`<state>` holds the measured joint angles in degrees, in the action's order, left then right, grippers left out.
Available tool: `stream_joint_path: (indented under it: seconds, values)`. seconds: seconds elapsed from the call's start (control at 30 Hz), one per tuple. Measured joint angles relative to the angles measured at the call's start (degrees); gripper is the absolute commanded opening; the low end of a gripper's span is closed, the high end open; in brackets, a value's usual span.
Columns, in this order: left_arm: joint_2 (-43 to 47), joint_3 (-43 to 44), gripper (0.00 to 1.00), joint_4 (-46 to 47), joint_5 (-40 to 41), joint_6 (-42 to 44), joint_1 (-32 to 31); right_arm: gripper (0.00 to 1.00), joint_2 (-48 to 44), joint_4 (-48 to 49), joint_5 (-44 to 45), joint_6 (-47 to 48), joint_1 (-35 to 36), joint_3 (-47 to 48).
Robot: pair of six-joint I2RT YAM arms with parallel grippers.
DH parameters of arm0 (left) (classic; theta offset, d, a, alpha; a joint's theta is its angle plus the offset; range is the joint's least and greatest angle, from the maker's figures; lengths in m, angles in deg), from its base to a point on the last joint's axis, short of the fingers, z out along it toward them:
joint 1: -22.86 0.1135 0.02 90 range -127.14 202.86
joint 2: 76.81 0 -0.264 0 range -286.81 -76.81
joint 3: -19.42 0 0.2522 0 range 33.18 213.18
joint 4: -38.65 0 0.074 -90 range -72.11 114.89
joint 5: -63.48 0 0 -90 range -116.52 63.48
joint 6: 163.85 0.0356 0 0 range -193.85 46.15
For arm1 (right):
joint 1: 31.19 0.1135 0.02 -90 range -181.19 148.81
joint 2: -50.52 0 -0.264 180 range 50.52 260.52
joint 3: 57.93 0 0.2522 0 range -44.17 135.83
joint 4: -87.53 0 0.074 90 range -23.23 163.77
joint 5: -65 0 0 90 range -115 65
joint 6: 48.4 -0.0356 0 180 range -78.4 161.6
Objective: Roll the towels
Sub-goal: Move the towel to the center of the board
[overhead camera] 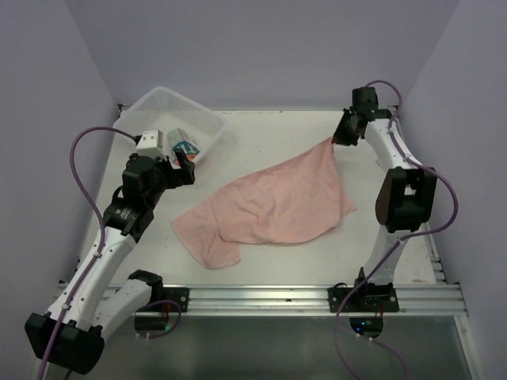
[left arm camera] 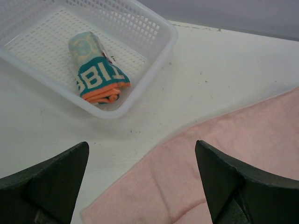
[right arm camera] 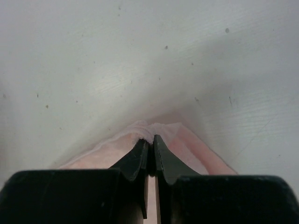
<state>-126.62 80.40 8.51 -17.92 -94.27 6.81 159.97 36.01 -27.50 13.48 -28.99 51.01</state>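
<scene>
Two tools work this tabletop [overhead camera: 261, 134]. The left tool [left arm camera: 142, 144] hangs with its jaws spread wide and nothing between them, over the strip where bare surface meets the far left edge of the pale pink towel [left arm camera: 233, 154].

Just beyond it sits a white mesh plastic basket [left arm camera: 163, 51], set at an angle in the far left corner of the tabletop. Inside lies the printed towel [left arm camera: 96, 74], already rolled into a short bundle. Its outer layer is teal with big white letters, its upper part is pale with a faint pattern, and orange edging shows at the open end. The roll rests on the basket floor towards the corner nearest the tool. Nothing else is in the basket.

The right tool [right arm camera: 150, 140] has its jaws pressed together on the far right corner of the pink towel, and the cloth bunches into small folds at the pinch. From that corner the towel fans out unrolled across the middle of the tabletop towards the left arm. It is loosely wrinkled, with its near left end folded over on itself.

The tabletop is white and lightly speckled with marks. Plain pale lilac walls [overhead camera: 261, 47] close it in on three sides. A metal rail [overhead camera: 261, 297] runs along the near edge, where both arm bases are bolted.
</scene>
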Motion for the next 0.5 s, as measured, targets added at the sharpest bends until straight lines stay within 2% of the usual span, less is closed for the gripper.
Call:
stream_joint_path:
  seconds: [0.07,0.13,0.17,0.27,0.33,0.5]
  values:
    - [-0.6,0.0,1.00,0.3,-0.9,0.1,-0.3,0.13,3.7,-2.1,1.5,0.4,0.0,5.8]
    - [-1.5,0.0,1.00,0.7,-1.7,0.2,-0.6,0.28,6.3,-4.0,3.6,0.7,0.0,10.0]
    - [-1.9,0.0,1.00,0.7,-2.2,0.3,-0.7,0.42,7.1,-4.9,4.9,0.8,0.0,11.2]
    - [-3.2,0.0,1.00,1.0,-3.5,0.5,-1.0,0.55,7.4,-7.3,8.2,1.3,0.0,11.7]
    - [-4.0,0.0,1.00,1.0,-4.3,0.5,-1.0,0.59,7.0,-7.6,9.7,1.4,-0.1,10.9]
    - [-5.9,0.0,1.00,0.9,-5.5,0.5,-1.2,0.59,3.6,-7.3,11.3,2.3,-0.1,5.9]
